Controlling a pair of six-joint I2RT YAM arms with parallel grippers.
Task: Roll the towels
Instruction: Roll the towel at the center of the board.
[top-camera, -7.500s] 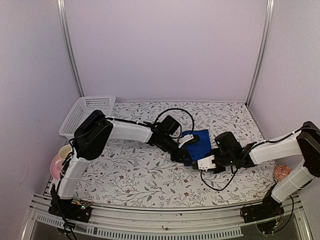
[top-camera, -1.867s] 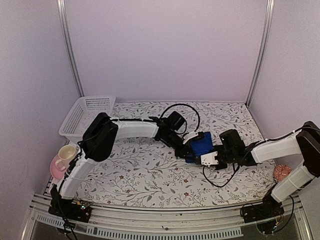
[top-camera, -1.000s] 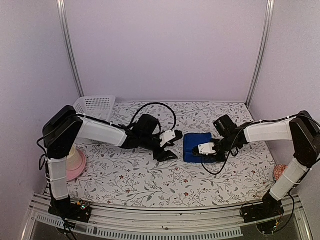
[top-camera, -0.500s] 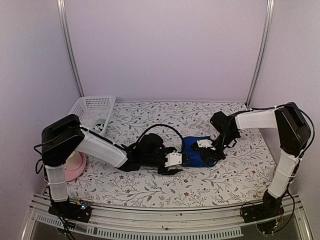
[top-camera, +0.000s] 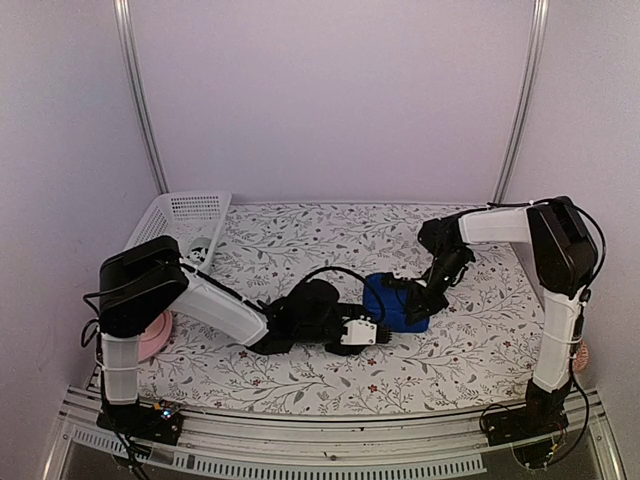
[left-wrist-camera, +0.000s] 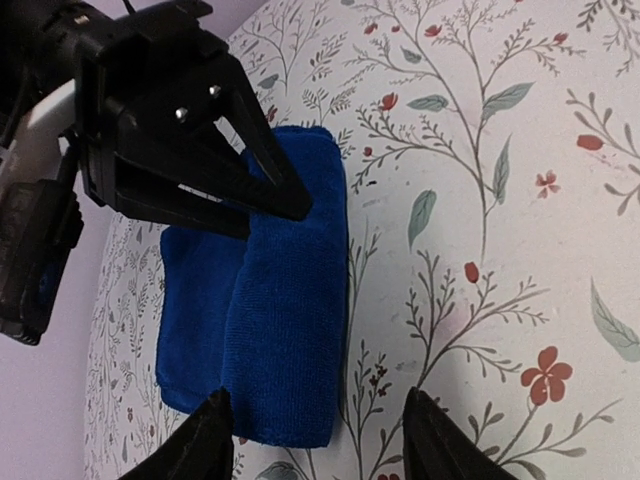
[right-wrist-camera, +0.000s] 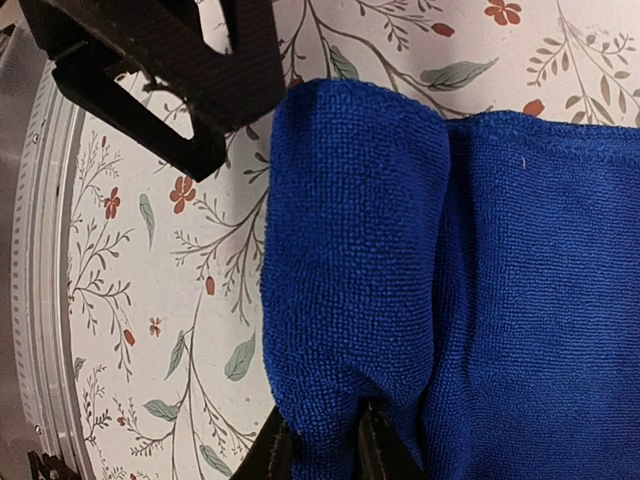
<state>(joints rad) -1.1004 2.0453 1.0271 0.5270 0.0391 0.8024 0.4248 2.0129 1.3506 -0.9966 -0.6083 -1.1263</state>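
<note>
Starting at the near side, the left end effector (top-camera: 370, 332) lies low on the flowery worktop (top-camera: 300, 385), at about 7 o'clock from the soft royal-blue cloth towel (top-camera: 393, 300). A second ago it was at 9 o'clock, close beside the cloth. Now it has swung round to the near edge. Its fingers are wide apart and hold nothing. In its own wrist view, the end of the towel sits just in front of them.

At 3 o'clock on the towel, the right end effector (top-camera: 415, 290) is almost closed and pinches the thick fold. Its arm has swung back and now reaches in from 1 o'clock.

The towel was a flat square a few seconds ago. Now one side is a fat roll and the rest lies flat beside it. I think the rolling is about half done, and the left arm has come to help.

Far off at 10 o'clock stands the white plastic basket with holes (top-camera: 175, 205). A small pale thing (top-camera: 200, 247) lies in it, too small to name. The pink saucer (top-camera: 158, 330) at 9 o'clock is mostly hidden.
</note>
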